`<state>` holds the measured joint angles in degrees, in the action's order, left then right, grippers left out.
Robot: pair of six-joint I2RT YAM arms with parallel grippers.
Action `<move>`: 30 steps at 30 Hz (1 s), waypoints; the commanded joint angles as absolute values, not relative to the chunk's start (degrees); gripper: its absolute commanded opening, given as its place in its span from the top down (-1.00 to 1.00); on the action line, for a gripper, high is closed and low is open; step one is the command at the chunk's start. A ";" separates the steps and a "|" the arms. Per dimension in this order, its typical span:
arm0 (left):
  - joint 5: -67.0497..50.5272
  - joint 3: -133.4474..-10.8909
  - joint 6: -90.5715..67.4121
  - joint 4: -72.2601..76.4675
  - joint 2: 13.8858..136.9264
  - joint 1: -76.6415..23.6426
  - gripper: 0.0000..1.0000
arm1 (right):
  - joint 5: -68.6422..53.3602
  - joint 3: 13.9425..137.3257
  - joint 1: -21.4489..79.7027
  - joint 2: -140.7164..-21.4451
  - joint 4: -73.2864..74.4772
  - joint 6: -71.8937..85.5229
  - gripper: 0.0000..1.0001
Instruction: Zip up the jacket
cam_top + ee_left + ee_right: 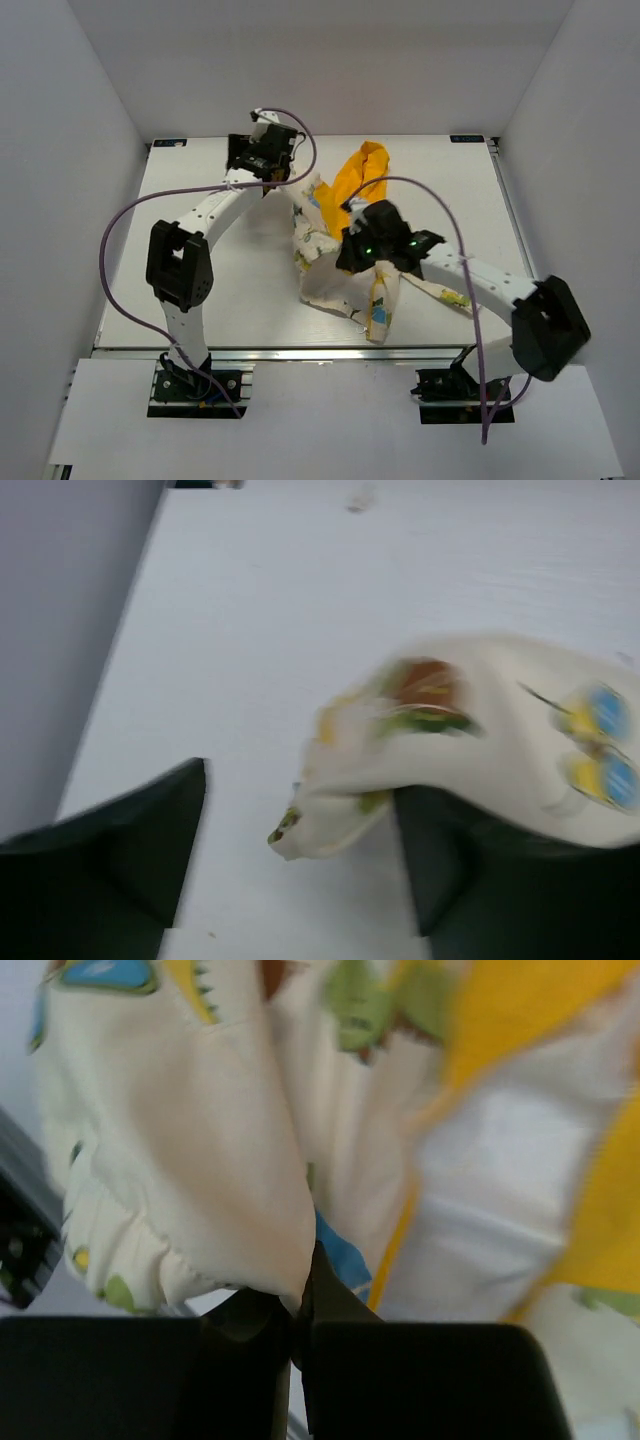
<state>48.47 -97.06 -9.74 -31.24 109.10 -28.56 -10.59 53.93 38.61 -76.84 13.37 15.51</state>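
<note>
Top view: the jacket lies crumpled near the middle of the counter, its yellow hood pointing toward the far edge and its front not laid flat. The right claw is pinched together on a cream fold of the jacket, beside a yellow edge. The left claw stands apart, with a blurred cloth edge draped over 1 finger and nothing clamped. The fabric looks light, soft and limp, so it will likely sag and bunch when lifted. Zipping probably needs 1 claw anchoring the bottom hem and the other on the zipper pull, which cannot be made out here.
</note>
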 commanded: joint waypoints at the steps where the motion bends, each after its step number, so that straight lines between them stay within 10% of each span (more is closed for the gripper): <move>1: 63.37 -100.80 -4.83 -31.11 110.91 -21.55 -0.96 | -12.74 55.89 45.25 -84.44 11.26 18.00 1.00; 4: 62.67 -103.62 -8.33 -34.88 112.41 -17.95 -0.96 | -14.24 58.70 47.90 -91.74 9.49 19.68 0.90; 11: 57.41 -105.38 -22.66 -50.09 111.19 -11.69 -0.96 | -16.34 63.73 53.17 -95.29 10.90 17.84 -0.79; 16: 43.19 -105.30 -24.87 -52.39 107.06 -11.25 -0.96 | -10.67 60.74 52.82 -87.64 14.05 18.63 -0.79; 24: -11.21 -80.53 -23.72 -29.81 91.94 -13.96 -0.96 | -6.15 49.32 40.35 -70.59 21.97 24.00 -0.79; 30: -10.45 -68.74 -26.37 -26.11 91.66 -24.94 -0.96 | -6.50 40.62 35.60 -66.97 19.18 25.66 -0.79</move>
<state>-2.76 -72.79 -24.93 -30.37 91.37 -20.25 -6.09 43.00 36.23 -67.33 20.01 23.77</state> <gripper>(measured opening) 0.980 0.895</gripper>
